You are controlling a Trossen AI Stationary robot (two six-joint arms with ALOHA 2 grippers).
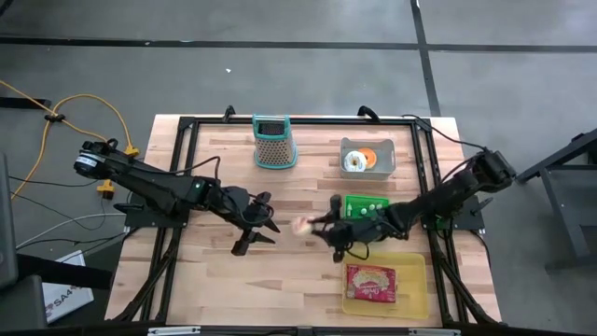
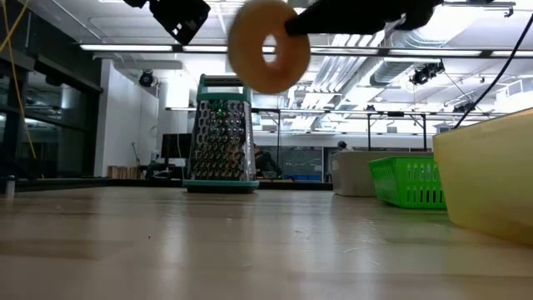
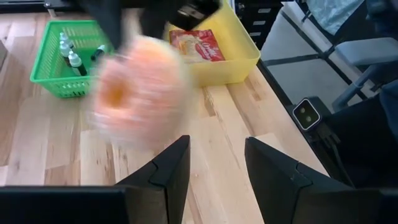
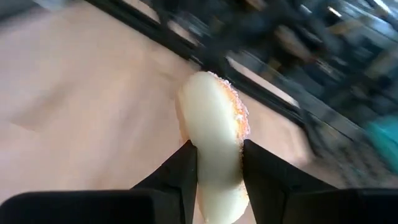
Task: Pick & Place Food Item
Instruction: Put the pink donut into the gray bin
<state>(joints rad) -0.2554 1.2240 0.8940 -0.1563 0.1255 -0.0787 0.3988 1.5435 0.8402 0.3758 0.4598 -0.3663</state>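
Note:
A pale sugared doughnut (image 1: 300,225) hangs above the middle of the table with my right gripper (image 1: 315,224) shut on it. In the low view the doughnut (image 2: 268,46) stands on edge, its hole facing the near side. In the left wrist view it is a blurred ring (image 3: 140,90) just beyond my left gripper (image 3: 214,155). My left gripper (image 1: 262,220) stands open a short way to the doughnut's left, nothing between its fingers. My right gripper pinches one side of the doughnut's ring (image 4: 217,165) between its two fingers (image 4: 186,168), one on each flat face. The fingers come nearly level from the table's right. The doughnut is upright on edge, lifted clear of the table.
A metal grater (image 1: 273,142) with a teal frame stands at the far middle. A grey bin (image 1: 384,149) with another doughnut sits far right, a green basket (image 1: 366,200) nearer. A yellow tray (image 1: 410,280) with a red packet (image 1: 371,283) lies near right.

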